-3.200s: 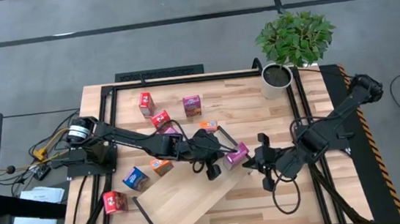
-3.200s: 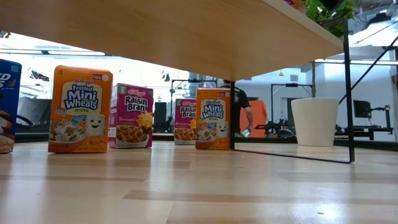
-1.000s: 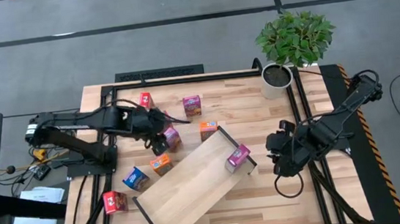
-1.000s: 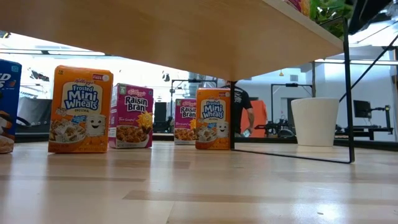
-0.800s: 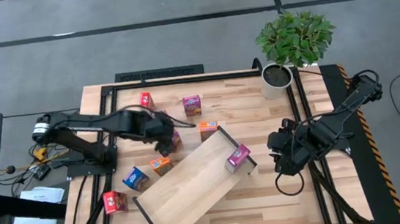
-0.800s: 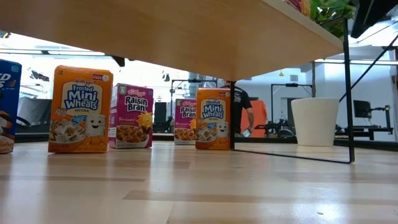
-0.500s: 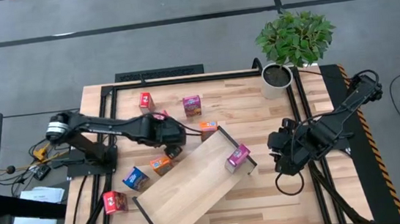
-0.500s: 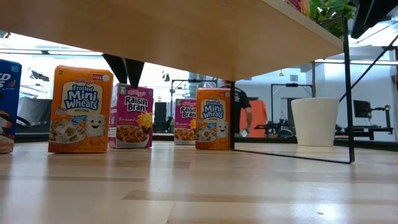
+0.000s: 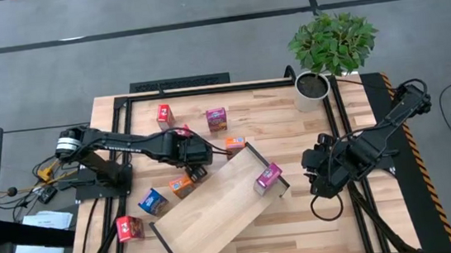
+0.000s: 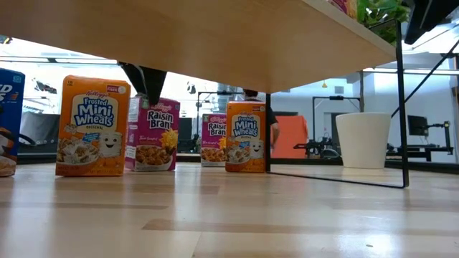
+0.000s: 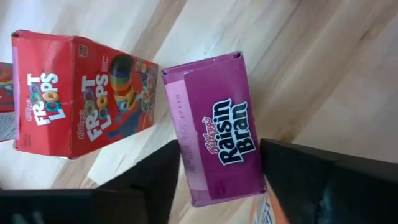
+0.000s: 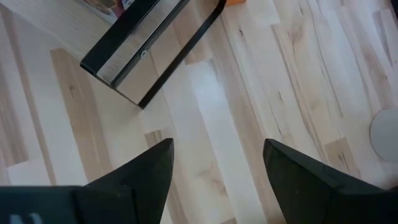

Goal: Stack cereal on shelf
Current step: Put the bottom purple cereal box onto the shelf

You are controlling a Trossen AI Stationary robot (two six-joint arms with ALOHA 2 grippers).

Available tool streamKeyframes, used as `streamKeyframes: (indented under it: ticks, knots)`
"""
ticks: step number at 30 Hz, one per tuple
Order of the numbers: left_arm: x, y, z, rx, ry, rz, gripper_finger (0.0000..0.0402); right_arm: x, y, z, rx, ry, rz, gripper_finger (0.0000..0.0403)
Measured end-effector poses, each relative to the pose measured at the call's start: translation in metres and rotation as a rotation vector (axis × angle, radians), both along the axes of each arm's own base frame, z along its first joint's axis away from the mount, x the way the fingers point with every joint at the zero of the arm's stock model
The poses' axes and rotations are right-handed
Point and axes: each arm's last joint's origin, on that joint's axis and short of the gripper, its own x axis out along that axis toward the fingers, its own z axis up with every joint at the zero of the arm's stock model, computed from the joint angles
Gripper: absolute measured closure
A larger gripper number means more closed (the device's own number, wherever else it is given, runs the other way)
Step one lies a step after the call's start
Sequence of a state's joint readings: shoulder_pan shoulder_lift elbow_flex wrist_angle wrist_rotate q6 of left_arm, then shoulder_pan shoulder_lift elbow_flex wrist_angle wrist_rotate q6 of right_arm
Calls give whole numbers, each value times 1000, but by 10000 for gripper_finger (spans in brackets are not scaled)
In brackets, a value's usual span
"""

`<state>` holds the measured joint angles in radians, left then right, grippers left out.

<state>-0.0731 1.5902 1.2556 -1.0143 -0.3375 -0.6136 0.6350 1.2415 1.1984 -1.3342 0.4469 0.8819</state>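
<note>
Shelf [image 9: 217, 210]: pale board with black frame, lying slantwise across the worktop [image 9: 292, 128] in the high view; in the low view its underside fills the top of the picture.
Box on shelf [image 9: 268, 176]: one magenta box standing at the shelf's right end.
Left hand [image 9: 195, 158]: reached out to the middle of the worktop, down on a Raisin Bran box [image 11: 214, 127], just beyond the middle of the shelf's long far edge.
Left grip: fingers [image 11: 155, 180] straddle the purple box, one on each long side, closing on it; in the low view that box [image 10: 152, 134] leans a little, tilted under the dark fingers coming down from above.
Froot Loops [image 11: 81, 93]: red box just beside the purple one, the two almost touching, seen from the left wrist.
Other boxes: orange Mini Wheats [image 10: 92, 125] at left in the low view, a second orange one [image 10: 245, 136] and another Raisin Bran [image 10: 214, 140] farther back, a blue box [image 10: 8, 118] at the picture's edge.
High view extras: red box [image 9: 164, 114] and magenta box [image 9: 216, 119] near the far side, blue box [image 9: 152, 202] and red box [image 9: 128, 227] near the left front.
Right hand [image 12: 214, 168]: off the shelf's right end, hanging over bare wood, fingers spread apart with nothing between them.
Plant [image 9: 332, 45]: potted, at the far right corner.
</note>
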Motion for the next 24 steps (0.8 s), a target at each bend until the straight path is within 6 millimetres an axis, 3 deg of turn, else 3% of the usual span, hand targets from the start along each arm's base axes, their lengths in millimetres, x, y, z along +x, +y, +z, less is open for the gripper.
streamKeyframes:
  ticks: [10,19,24]
  knots:
    - [2,-1,6,-47,-17,10,284,0,0,0,-4,-1,2,128]
    - [5,-1,39,-51,-46,-11,285,0,0,0,-1,-4,-1,128]
    - [5,-2,77,-76,-93,-17,285,0,0,0,-1,-4,-1,128]
